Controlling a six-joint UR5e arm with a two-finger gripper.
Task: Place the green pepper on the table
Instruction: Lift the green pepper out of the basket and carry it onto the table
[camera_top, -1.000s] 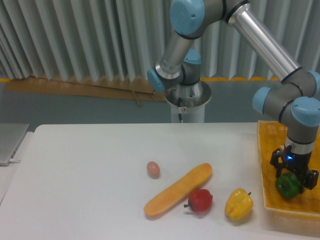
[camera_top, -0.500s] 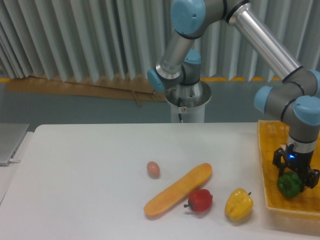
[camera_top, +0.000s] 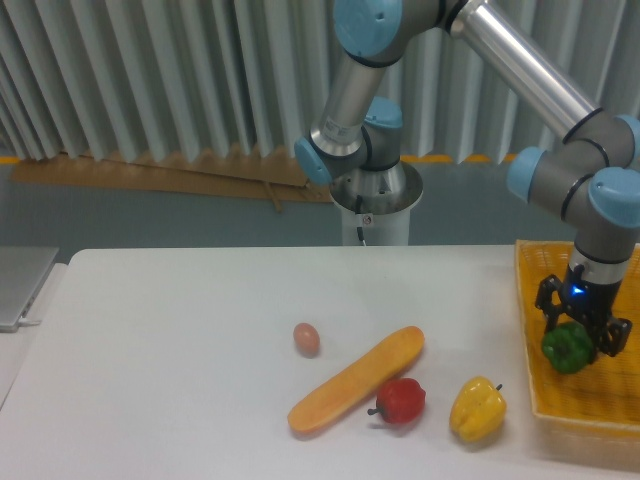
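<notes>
Up and a bit left went the green pepper, pinched in the fingers; lifted to clear the basket, bound for the counter.

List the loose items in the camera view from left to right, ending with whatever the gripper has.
Egg → long orange vegetable → red pepper → yellow pepper → green pepper, gripped by the gripper above the yellow mesh basket.
</notes>
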